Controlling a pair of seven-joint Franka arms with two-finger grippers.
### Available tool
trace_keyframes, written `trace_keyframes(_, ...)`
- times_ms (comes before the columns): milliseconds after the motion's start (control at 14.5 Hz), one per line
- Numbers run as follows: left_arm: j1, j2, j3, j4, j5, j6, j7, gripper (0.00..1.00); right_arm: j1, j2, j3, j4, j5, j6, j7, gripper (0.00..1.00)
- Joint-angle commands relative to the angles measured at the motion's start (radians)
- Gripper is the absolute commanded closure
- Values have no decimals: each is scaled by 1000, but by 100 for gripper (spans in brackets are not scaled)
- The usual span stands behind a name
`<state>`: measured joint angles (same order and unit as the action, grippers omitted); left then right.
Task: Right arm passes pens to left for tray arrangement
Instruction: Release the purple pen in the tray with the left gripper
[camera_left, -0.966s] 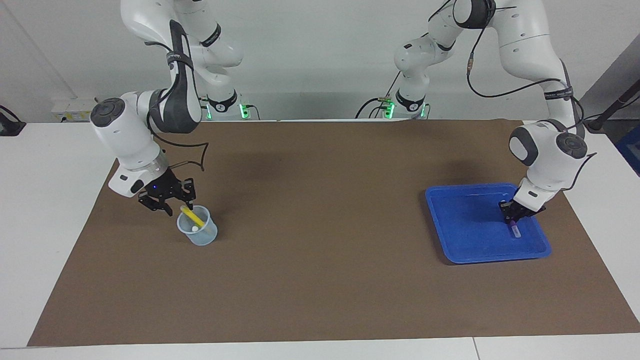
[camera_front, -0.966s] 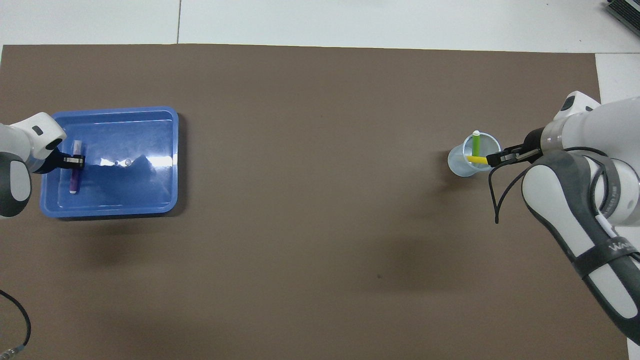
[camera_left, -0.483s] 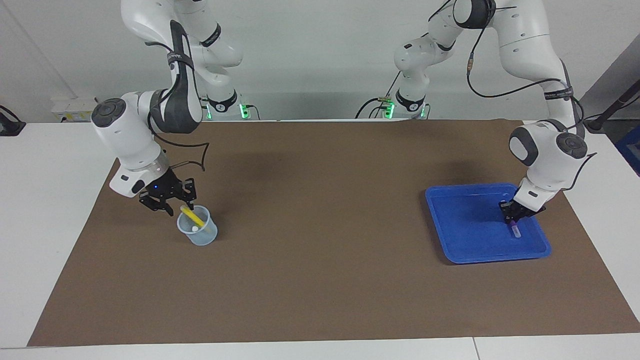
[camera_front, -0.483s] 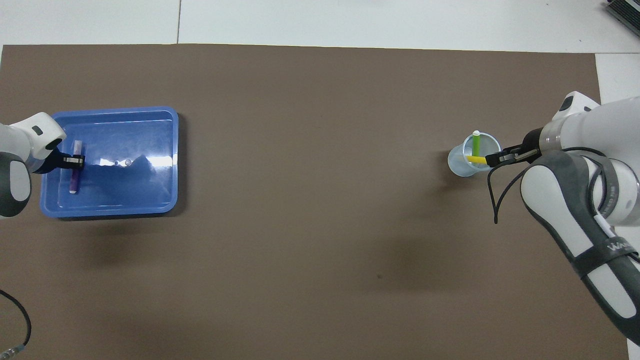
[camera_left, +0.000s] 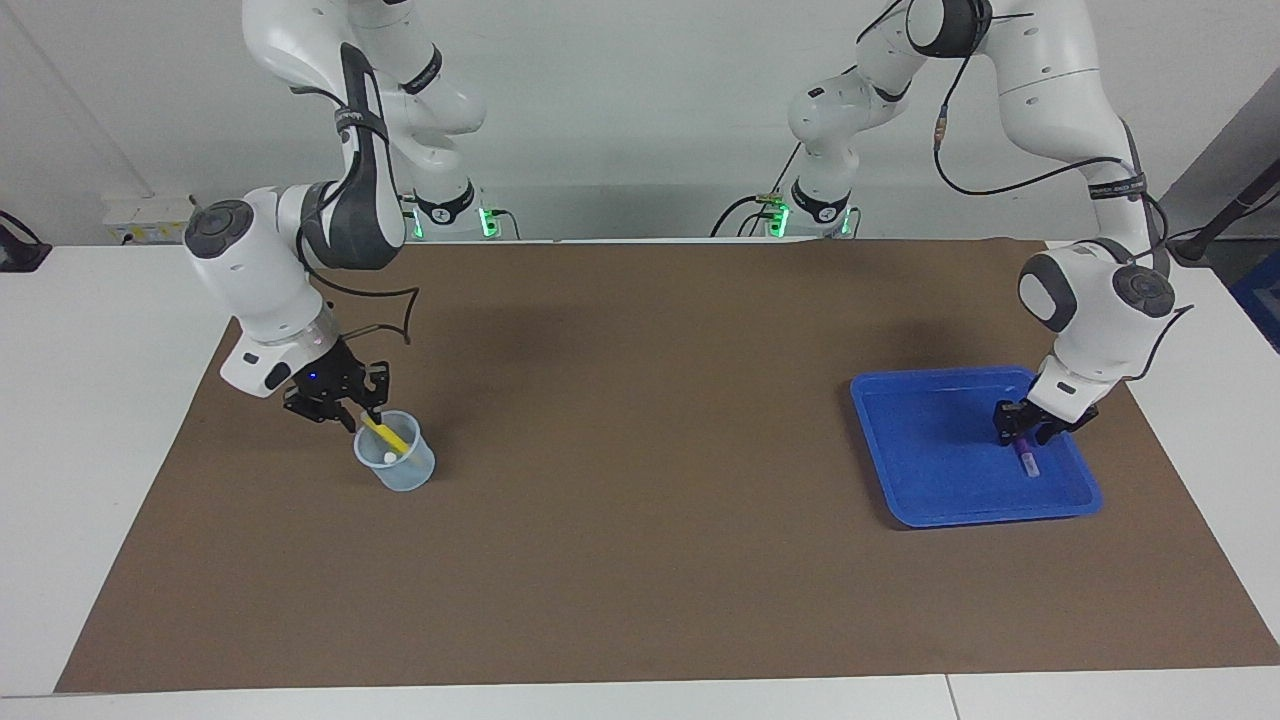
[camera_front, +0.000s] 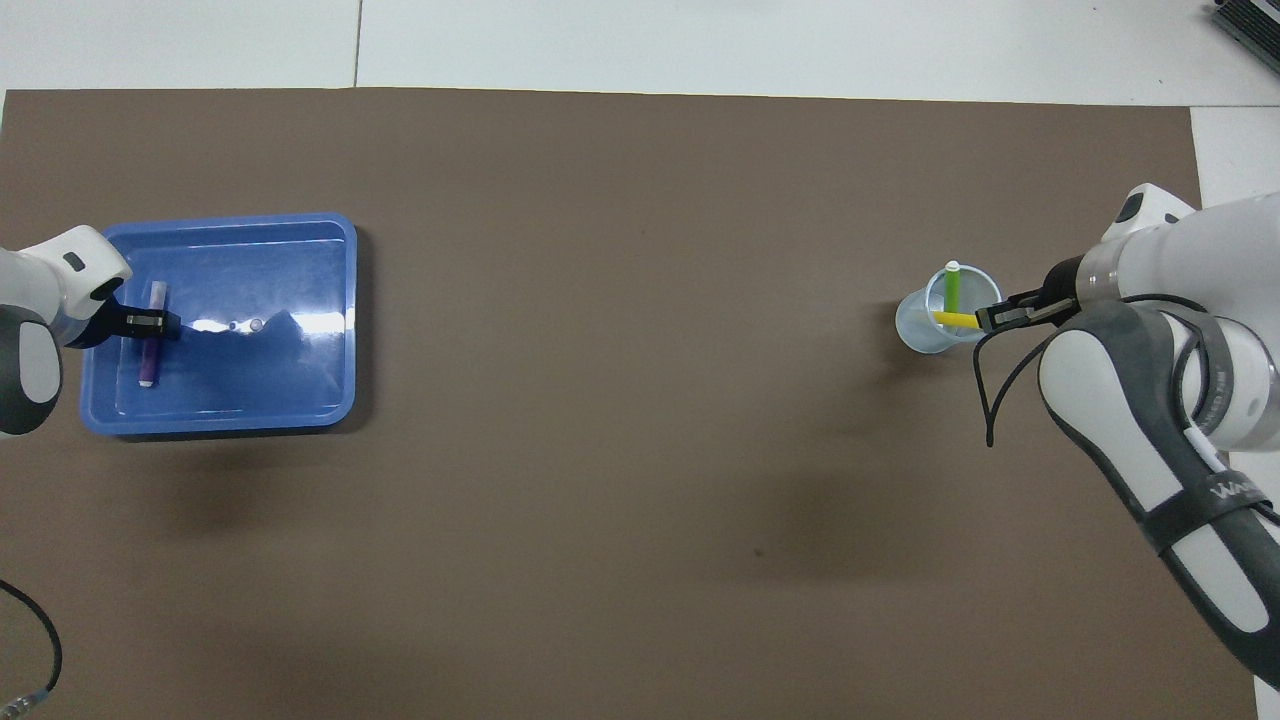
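The blue tray sits at the left arm's end of the table. A purple pen lies flat in it. My left gripper is low over that pen, open, with a finger on each side of it. At the right arm's end, a yellow pen and a green pen lean inside a translucent cup. My right gripper is at the cup's rim, closing on the yellow pen's upper end.
A brown mat covers most of the white table. Cup and tray stand far apart on it. A black cable loops in at the mat's corner nearest the left arm.
The left gripper's fingers have spread off the purple pen, which stays lying in the tray. The right gripper's fingers have drawn closer together around the yellow pen's top end.
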<state>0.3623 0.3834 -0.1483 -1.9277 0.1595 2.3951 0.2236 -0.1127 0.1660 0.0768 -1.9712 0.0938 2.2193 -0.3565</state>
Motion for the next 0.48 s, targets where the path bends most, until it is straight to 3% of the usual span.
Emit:
trace_keyframes(0, 12, -9, -5, -14, 20, 9, 0, 41, -7, 0, 6, -12, -16, 25, -4, 70)
trace_keyframes(138, 12, -9, -7, -11, 20, 1, 2, 40, -5, 0, 6, -12, -16, 25, -1, 72)
trace_keyframes(276, 10, -8, -7, 12, 17, -19, 6, 30, -5, -2, 6, -17, -16, 26, 1, 77)
trace_keyframes(414, 9, -15, -10, 16, 9, -16, 3, 28, -4, -2, 6, -18, -16, 26, 1, 82)
